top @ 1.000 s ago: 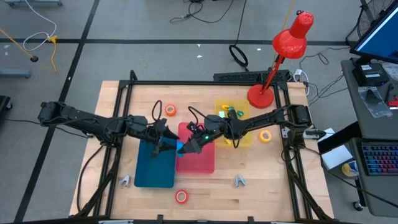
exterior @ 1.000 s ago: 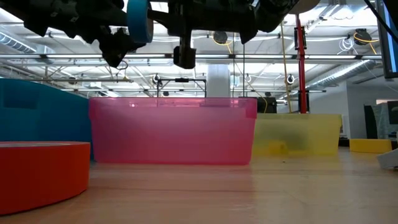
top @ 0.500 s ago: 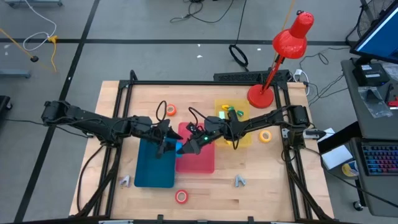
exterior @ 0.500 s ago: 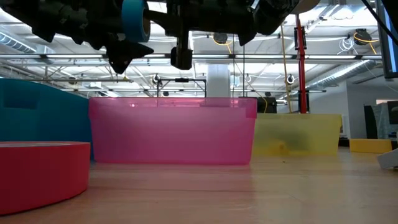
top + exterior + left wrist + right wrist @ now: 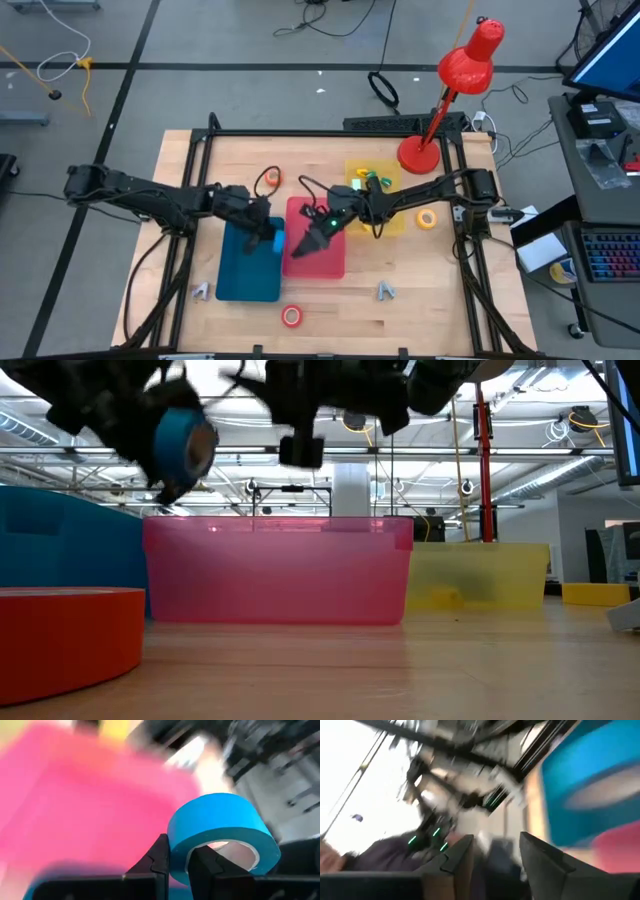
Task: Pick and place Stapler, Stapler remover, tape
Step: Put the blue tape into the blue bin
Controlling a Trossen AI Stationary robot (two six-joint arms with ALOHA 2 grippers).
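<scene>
Even, bright overhead light on the table (image 5: 420, 280) — both wrist views smeared by motion blur, the blue tape roll (image 5: 220, 837) alone sharp.

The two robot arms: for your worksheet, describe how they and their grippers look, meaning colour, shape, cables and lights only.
Both are dark, slim, jointed arms. Thin black cables loop loosely off the left arm and the right arm. Small green lights glow near the right wrist. The left gripper has two black, tapering, wedge-shaped fingers; the right gripper has two dark, broad, flat-sided fingers.
</scene>
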